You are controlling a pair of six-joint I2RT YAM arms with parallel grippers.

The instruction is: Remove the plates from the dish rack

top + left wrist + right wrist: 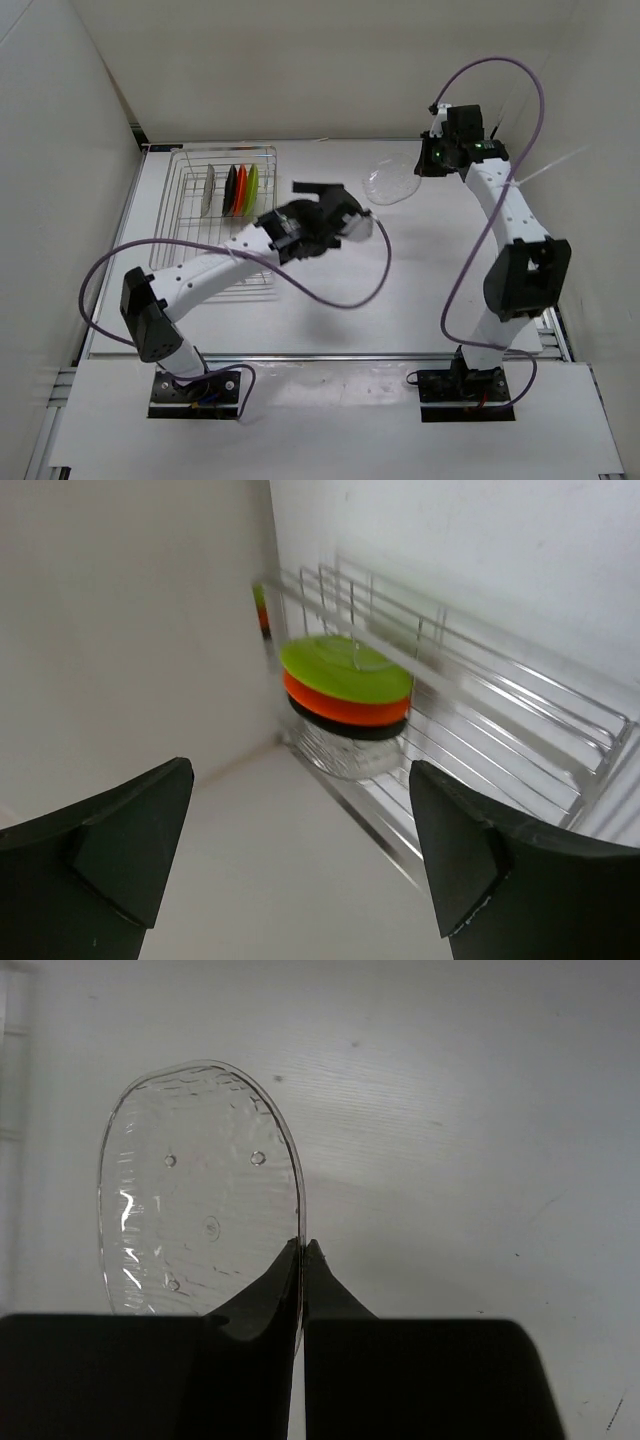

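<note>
The silver wire dish rack (190, 236) stands at the far left. Several plates stand on edge in it: a clear one (208, 190), a black one (231, 188), a red-orange one (241, 188) and a lime green one (253, 185). My left gripper (335, 200) hangs open and holds nothing, just right of the rack. Its wrist view looks past the gripper (300, 850) at the lime green plate (345, 667), the red-orange plate (345, 708) and the rack (520, 705). My right gripper (302, 1247) is shut on the rim of another clear plate (200, 1190), seen above the table at the far right (392, 182).
White walls close in the table on the left, at the back and on the right. The left arm's purple cable (370, 290) loops over the middle of the table. The rack's right wall stands close to my left gripper.
</note>
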